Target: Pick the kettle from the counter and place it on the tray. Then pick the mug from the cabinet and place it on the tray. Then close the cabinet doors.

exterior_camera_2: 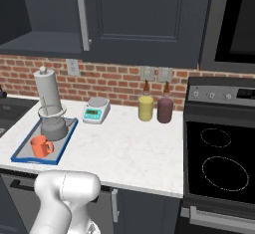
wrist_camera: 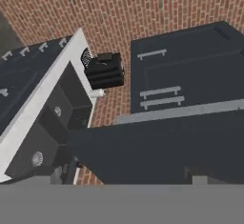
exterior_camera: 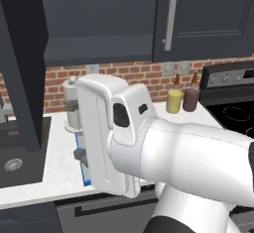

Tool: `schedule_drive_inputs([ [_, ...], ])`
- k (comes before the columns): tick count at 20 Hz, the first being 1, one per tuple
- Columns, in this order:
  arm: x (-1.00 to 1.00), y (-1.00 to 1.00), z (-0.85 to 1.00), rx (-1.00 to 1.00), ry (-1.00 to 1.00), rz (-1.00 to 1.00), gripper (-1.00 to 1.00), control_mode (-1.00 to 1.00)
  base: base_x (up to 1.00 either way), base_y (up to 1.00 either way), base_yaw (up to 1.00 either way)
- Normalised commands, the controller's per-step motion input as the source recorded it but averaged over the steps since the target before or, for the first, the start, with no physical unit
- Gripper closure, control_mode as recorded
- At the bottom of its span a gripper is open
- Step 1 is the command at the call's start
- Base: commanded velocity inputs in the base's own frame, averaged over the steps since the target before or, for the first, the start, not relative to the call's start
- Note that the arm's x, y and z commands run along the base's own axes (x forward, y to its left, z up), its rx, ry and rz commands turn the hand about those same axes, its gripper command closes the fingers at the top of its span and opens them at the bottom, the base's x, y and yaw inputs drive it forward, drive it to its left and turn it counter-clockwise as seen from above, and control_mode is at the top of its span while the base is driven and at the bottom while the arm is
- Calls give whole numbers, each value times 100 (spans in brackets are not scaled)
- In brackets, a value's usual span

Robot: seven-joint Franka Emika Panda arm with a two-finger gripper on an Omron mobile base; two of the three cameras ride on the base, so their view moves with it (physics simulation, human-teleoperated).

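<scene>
The kettle [exterior_camera_2: 53,124], a squat round grey metal body under a thin arched wire handle, sat at the far end of the tray [exterior_camera_2: 22,151], and the plain orange cylindrical mug [exterior_camera_2: 41,146], loop handle turned toward 3 o'clock, stood just in front of it at about 6 o'clock from the kettle. The tray itself was a flat grey rectangle with a raised blue rim, lying on the white, faintly veined counter [exterior_camera_2: 129,148] near its left end. Directly behind the kettle, at 12 o'clock, rose a tall grey paper-towel holder [exterior_camera_2: 47,89] with a small knob on top. At 2 o'clock from the tray lay a small white kitchen scale [exterior_camera_2: 96,111] with a teal display, and farther along toward 3 o'clock stood a yellow canister [exterior_camera_2: 146,108] and a maroon canister [exterior_camera_2: 165,110], close together against the red brick wall [exterior_camera_2: 119,81]. Beyond them was a black stove [exterior_camera_2: 221,158] with thin ring marks on its smooth top. Above the counter hung the dark navy cabinet [exterior_camera: 99,24]; one of the cabinet doors [exterior_camera: 22,63] stood swung out toward the camera in the left base view, while another [exterior_camera_2: 144,19] with a long vertical silver bar handle was flush. The gripper's fingertips were not discernible in the hand view; its claw was spread wide, released, with nothing seen between the jaws.
</scene>
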Motion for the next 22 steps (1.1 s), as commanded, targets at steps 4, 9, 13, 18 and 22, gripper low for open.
schedule_drive_inputs([
  [4,-34,33,8,0,-4,0,-100,-100,0,0,0],
  [9,-24,29,3,0,0,0,-100,-100,0,0,0],
  [13,3,50,0,-4,-4,0,-100,-100,0,0,0],
  [18,19,55,0,-5,-11,0,-100,-100,0,0,0],
  [22,27,54,0,-8,-13,0,-100,-100,0,0,0],
])
